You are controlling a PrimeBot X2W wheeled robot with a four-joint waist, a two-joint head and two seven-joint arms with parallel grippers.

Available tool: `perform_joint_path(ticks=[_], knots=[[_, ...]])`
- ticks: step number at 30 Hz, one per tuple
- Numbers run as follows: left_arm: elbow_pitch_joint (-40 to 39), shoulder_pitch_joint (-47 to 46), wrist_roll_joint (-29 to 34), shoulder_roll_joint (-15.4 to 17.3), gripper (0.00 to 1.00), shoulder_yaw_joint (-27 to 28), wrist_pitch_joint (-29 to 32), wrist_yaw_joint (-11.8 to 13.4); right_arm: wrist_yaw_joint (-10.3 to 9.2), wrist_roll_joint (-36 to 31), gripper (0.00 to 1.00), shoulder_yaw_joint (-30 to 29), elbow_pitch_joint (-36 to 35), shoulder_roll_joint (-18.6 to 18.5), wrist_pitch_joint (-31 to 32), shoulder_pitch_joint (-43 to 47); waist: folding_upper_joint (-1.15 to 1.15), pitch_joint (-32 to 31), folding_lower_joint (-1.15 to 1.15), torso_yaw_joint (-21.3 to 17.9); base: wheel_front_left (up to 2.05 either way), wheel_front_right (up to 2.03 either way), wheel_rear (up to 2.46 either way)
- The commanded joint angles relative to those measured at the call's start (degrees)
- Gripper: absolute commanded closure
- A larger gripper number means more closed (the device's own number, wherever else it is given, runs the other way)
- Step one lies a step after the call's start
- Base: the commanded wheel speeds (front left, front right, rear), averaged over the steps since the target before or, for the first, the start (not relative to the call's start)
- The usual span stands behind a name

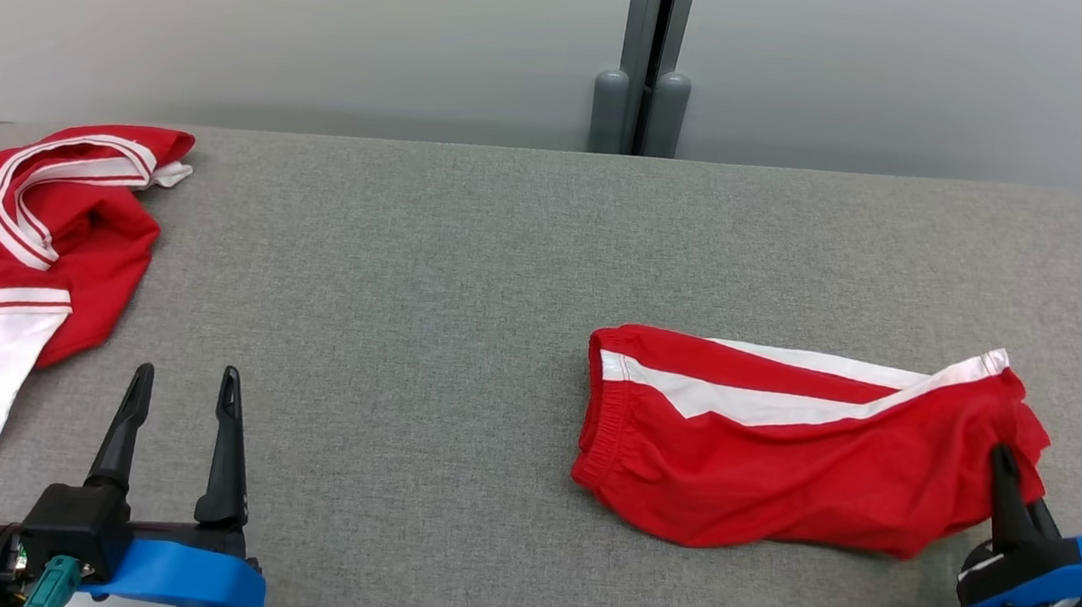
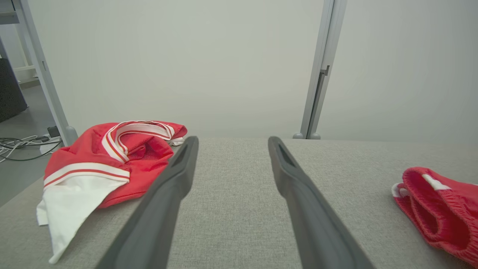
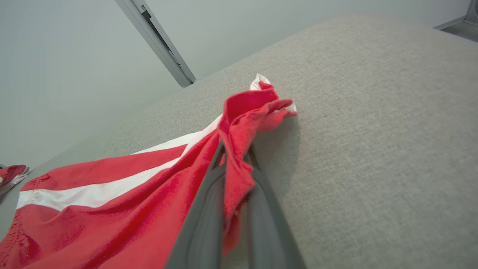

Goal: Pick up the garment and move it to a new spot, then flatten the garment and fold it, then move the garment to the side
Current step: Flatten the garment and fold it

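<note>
The right gripper [image 1: 1006,468] pinches the leg-hem end of the red shorts [image 1: 767,448] at the right edge of the head view, its 2 dark fingers closed narrow on a gathered tuft of cloth; the right wrist view shows the fabric bunched between the fingers [image 3: 209,194]. The grip at 1 end probably serves to drag or lift the garment to a new spot. The shorts lie right of centre on the grey table [image 1: 447,334], elastic waistband toward the middle, white stripe uppermost, the body rumpled and not yet flattened. At the lower left of the head view the left gripper [image 1: 186,382] hangs spread wide and empty, apparently kept clear until a second hold is needed. A red-and-white jersey [image 1: 35,240] lies crumpled at the far left, well apart.
</note>
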Motion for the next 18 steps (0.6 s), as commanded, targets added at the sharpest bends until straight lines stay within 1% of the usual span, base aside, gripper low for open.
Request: perform_joint_path(ticks=[1,6,14,18], knots=[[-0.2,0.5,-0.1,0.0,0.0,-0.2,-0.1,0.2,0.03,-0.9,1.0,-0.5,-1.4,0.3,-0.2,-0.7,0.0,-0.1,0.0,0.1,0.0,0.0,0.0],[0.0,0.5,-0.5,0.0,0.0,0.0,-0.1,0.2,0.03,-3.6,1.0,0.4,-6.0,1.8,-0.2,-2.0,0.0,-0.5,0.0,0.6,0.0,0.0,0.0],[-0.2,-0.2,-1.2,0.0,0.0,-1.3,-0.1,0.6,0.03,-8.5,1.0,6.1,-12.2,4.6,0.9,-5.2,0.0,0.0,0.0,2.6,0.0,0.0,0.0],[-0.2,-0.3,-1.4,0.0,0.0,-1.4,-0.1,0.5,0.03,-9.6,1.0,7.9,-13.9,5.4,2.0,-5.9,0.0,0.4,0.0,3.5,0.0,0.0,0.0]])
